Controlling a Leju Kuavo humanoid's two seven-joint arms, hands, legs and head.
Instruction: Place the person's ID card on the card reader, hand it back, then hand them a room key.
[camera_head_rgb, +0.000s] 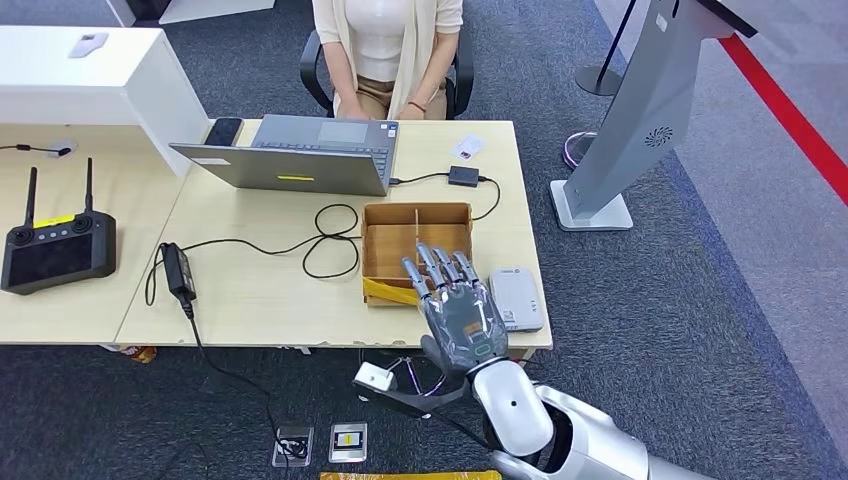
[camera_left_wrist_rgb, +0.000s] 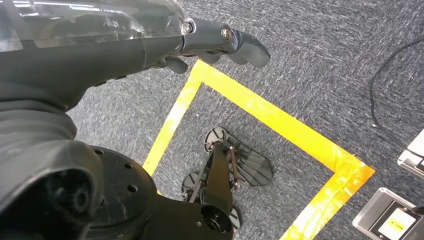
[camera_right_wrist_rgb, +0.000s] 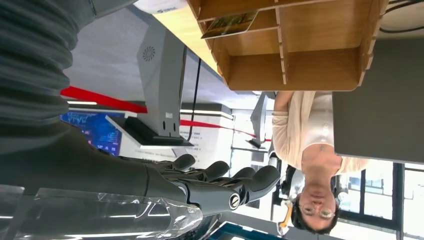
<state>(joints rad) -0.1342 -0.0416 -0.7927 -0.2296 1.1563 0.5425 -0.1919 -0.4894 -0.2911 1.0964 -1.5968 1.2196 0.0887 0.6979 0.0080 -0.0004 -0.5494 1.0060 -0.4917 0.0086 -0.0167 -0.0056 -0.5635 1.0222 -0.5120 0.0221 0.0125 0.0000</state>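
Here the empty right hand (camera_head_rgb: 455, 300), fingers spread, hovers over the box (camera_head_rgb: 392, 222) near the table's front edge, where a thin, stiff, light card (camera_right_wrist_rgb: 230, 24) leans, likely best pinched by its edges.

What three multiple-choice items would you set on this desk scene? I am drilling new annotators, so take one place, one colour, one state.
1. Where does the white card reader lie?
A. right of the wooden box
B. on the laptop
C. on the floor

2. What colour is the floor tape?
A. blue
B. yellow
C. green

3. How is the right hand?
A. gripping a cable
B. fingers stretched, holding nothing
C. pinching a card

Answers: 1 A, it lies beside the wooden box near the desk edge; 2 B, left wrist view shows yellow; 3 B, its fingers extend bare over the box.
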